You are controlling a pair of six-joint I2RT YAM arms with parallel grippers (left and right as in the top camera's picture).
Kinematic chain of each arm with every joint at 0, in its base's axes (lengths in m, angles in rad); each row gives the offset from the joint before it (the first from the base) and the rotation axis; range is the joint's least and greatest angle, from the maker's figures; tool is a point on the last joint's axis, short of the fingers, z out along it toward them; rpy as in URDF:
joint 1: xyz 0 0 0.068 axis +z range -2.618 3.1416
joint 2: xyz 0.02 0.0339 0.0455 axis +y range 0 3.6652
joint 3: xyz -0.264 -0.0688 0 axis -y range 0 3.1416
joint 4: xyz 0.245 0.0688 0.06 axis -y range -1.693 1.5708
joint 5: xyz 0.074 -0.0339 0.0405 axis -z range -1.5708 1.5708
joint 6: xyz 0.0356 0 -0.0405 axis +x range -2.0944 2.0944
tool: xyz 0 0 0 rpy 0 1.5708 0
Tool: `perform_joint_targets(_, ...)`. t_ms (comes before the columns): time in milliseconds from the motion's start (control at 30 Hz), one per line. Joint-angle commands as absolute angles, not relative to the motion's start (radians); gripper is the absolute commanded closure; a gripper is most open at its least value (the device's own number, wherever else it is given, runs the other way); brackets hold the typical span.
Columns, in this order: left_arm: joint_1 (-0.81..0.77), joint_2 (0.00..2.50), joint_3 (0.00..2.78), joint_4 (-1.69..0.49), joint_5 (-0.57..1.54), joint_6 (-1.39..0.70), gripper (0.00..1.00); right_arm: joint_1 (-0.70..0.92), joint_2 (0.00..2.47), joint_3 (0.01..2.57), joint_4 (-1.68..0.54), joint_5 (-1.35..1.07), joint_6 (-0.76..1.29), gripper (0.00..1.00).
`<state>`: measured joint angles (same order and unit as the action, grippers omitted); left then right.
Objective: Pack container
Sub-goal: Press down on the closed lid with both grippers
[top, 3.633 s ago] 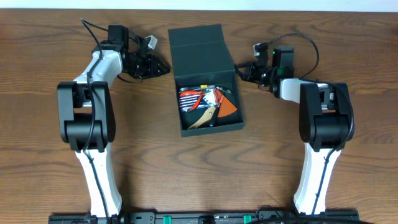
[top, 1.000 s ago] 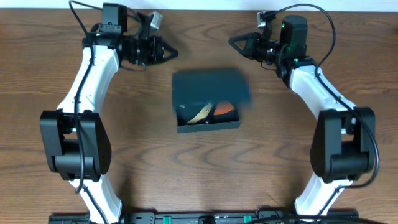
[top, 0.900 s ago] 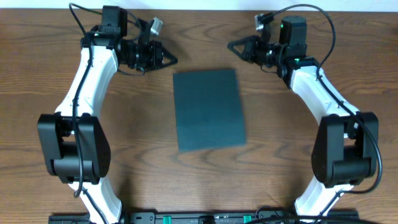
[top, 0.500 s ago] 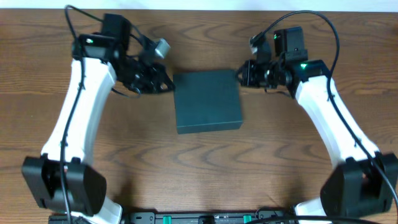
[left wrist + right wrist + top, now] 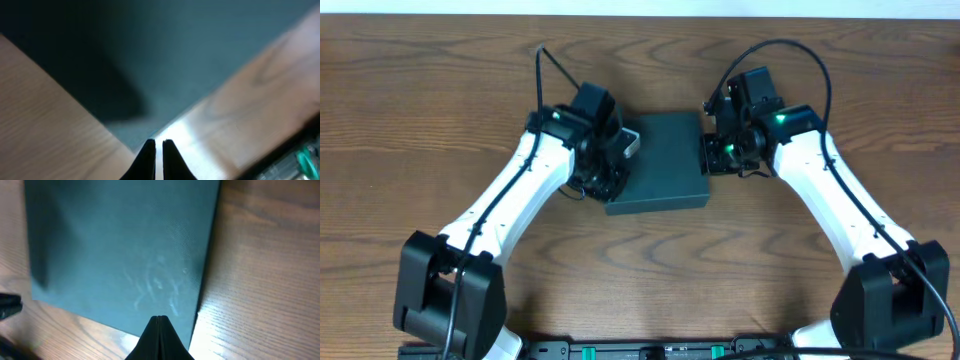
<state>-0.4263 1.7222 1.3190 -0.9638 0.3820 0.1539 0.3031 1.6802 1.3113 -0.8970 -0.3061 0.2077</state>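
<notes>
The dark teal container (image 5: 665,160) lies in the middle of the table with its flap lid closed, so its contents are hidden. My left gripper (image 5: 609,182) is at its front left corner, fingers almost together with nothing between them. In the left wrist view the tips (image 5: 155,143) sit at a corner of the container (image 5: 150,50). My right gripper (image 5: 711,156) is against its right side, shut and empty. In the right wrist view the tips (image 5: 159,318) are over the lid's edge (image 5: 120,255).
Brown wooden table (image 5: 640,280) all round the container. The arm bases stand at the front left and front right. A black rail runs along the front edge (image 5: 640,350).
The lid, open 3.6 s ago with tools showing inside, is now shut. Both arms have swung from the back of the table in to the container's sides.
</notes>
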Motion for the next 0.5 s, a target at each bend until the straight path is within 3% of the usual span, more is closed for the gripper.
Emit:
perform_joint_targets(0, -0.423, 1.732, 1.236, -0.918, 0.357, 0.11, 0.94, 0.314, 1.72, 1.261, -0.879, -0.284, 0.185, 0.99)
perform_joint_targets(467, -0.418, 1.674, 1.221, -0.889, 0.353, 0.04, 0.94, 0.311, 1.756, 1.206, -0.856, -0.324, 0.174, 0.99)
